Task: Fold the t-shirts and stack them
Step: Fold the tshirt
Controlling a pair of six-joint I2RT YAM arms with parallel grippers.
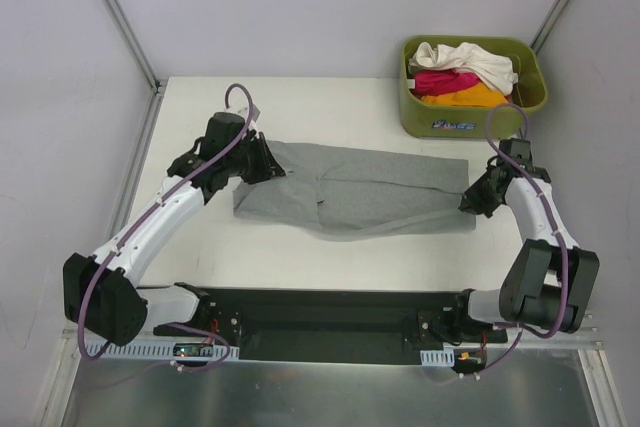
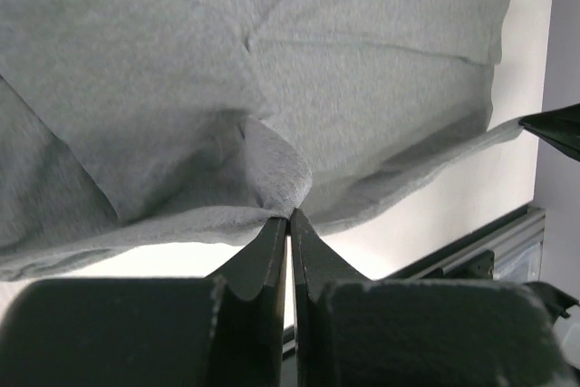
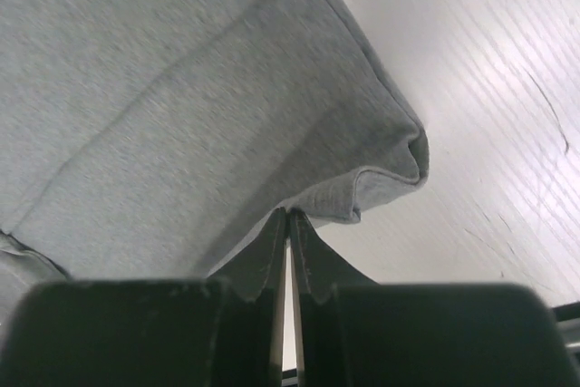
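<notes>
**Grey t-shirt [image 1: 350, 192] fold: pinching both short ends**

Working on the grey t-shirt, lying on the table [image 1: 300, 257] as a long, narrow band, apparently already folded lengthwise. Sitting on the left-arm side of the olive-green bin [image 1: 530, 97] and nearer the arm bases than the bin is.

Pinching with the left gripper [image 2: 288, 219] at the end of the band farthest from the bin. Jaws drawn almost together, only a hairline slit between them, and a small curl of grey edge caught at the tips. Lifting that edge well off the table.

Pinching with the right gripper [image 3: 288, 217] at the end nearest the bin, just toward the arm bases from it. Jaws likewise nearly closed, nipping the grey cloth edge beside the folded corner.

Waiting in the bin: cream-white t-shirt [image 1: 470, 59] on top, magenta-pink t-shirt [image 1: 440, 80] under it, orange t-shirt [image 1: 470, 97] at the near side. All three bunched, none folded.

Judging the step: mid-fold on the first shirt, with nothing stacked so far, so early in the task.

Judging the next move: probably straightening the band and letting go of both ends. Calling for both pinches staying firm and the band lying straight before letting go. Watching the wrinkle near the band's middle, which is likely to skew the fold.
</notes>
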